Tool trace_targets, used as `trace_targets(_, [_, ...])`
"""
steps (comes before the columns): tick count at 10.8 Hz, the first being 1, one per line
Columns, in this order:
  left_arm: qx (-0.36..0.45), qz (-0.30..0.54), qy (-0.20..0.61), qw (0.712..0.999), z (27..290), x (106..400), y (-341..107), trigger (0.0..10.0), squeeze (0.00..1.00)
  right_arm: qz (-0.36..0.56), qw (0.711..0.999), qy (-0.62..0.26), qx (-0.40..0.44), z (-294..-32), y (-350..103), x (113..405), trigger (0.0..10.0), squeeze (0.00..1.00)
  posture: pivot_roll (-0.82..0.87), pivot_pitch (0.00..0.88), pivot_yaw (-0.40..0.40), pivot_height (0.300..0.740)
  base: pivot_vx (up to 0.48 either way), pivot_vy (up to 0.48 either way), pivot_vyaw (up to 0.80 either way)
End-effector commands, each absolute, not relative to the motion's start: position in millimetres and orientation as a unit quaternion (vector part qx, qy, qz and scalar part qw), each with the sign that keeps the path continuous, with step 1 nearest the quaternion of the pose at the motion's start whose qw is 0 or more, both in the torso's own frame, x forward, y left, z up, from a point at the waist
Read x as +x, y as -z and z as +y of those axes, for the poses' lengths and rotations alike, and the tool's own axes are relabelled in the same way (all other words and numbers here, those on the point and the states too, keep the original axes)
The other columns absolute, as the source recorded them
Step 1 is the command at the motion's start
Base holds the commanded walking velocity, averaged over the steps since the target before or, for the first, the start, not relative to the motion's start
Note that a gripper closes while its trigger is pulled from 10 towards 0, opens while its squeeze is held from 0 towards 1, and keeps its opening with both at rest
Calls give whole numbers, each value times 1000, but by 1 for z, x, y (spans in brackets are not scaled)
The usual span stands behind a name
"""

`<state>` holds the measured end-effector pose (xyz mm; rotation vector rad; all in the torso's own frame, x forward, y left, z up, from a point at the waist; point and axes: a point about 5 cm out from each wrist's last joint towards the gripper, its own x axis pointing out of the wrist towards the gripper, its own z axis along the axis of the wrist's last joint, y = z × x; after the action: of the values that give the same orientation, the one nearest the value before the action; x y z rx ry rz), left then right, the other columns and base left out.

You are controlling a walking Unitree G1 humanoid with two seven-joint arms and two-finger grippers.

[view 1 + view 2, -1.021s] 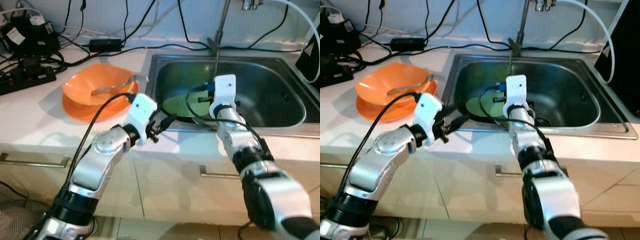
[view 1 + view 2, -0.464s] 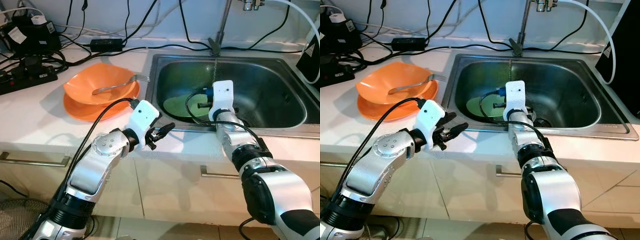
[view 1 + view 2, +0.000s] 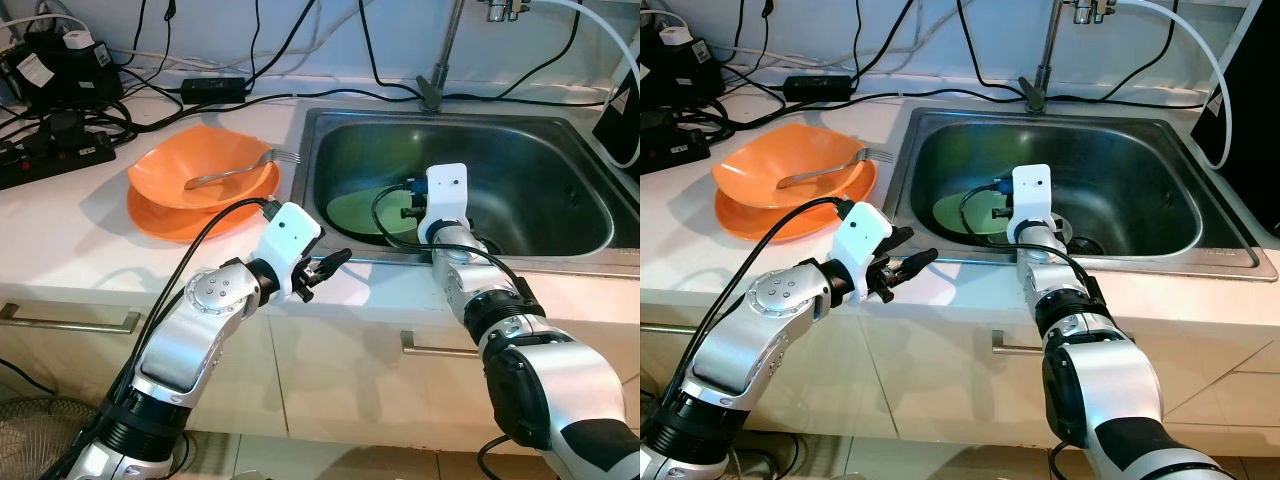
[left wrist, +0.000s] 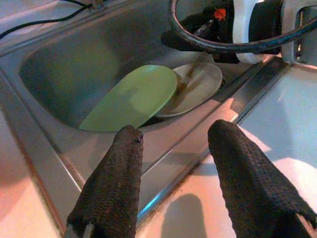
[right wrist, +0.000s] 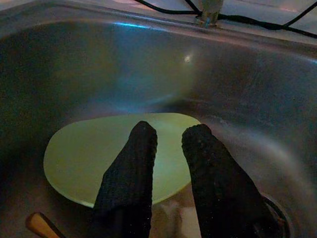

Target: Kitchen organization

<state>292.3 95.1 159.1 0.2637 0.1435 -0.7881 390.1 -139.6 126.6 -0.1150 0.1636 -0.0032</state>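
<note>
The rectangular stainless-steel sink [image 3: 560,140], set into the white countertop [image 3: 70,250], serves as the landmark here. On its floor, toward the robot's left, lies a flat pale-green plate [image 5: 89,153], and it overlaps a round white plate [image 4: 200,84] that sits just beside it nearer the drain. A thin wooden-handled utensil [image 4: 185,82] rests across the white plate (what kind it is cannot be told).

The right gripper [image 5: 168,148] points nearly level into the sink from the front rim, well above the green plate. Its two black fingers [image 5: 131,173] stand a narrow gap apart with nothing between them.

The left gripper [image 3: 325,268] hovers over the countertop just outside the sink's front-left corner, pointing toward the basin. Its fingers [image 4: 114,183] are spread wide and hold nothing.

On the countertop left of the sink, well apart from both grippers, two shallow orange plastic bowls [image 3: 205,180] sit stacked, the upper one tilted. A silver metal fork [image 3: 240,170] lies in the upper bowl with its tines past the rim on the sink side. Behind the sink at the back rim stands the chrome tap [image 3: 440,60], and black cables [image 3: 300,95] trail along the countertop behind the basin, toward a black power strip [image 3: 55,150] at the far left.
</note>
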Motion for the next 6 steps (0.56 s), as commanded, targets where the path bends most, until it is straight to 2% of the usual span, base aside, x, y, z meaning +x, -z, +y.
trace_targets(1, [131, 70, 385, 911, 93, 290, -160, 10000, 0, 69, 995, -9, -71, -135, -135, 394, 10000, 1000, -6, 5, -25, 740, 0, 0, 0])
trace_targets(2, [131, 70, 385, 911, 93, 291, -160, 10000, 0, 66, 995, -10, -73, -135, -136, 394, 10000, 1000, -7, 4, -25, 740, 0, 0, 0])
trace_targets(3, [130, 68, 384, 912, 93, 291, -160, 10000, 0, 53, 995, -12, -87, -134, -142, 396, 10000, 157, -7, 5, -26, 740, 0, 0, 0])
trace_targets(4, [131, 64, 382, 913, 93, 292, -161, 10000, 0, 41, 995, -12, -93, -134, -146, 397, 10000, 0, -9, 6, -25, 740, 0, 0, 0])
trace_targets(6, [133, 33, 362, 922, 93, 297, -170, 10000, 0, -29, 995, -12, -92, -133, -173, 403, 10000, 0, -12, 7, -23, 740, 0, 0, 0])
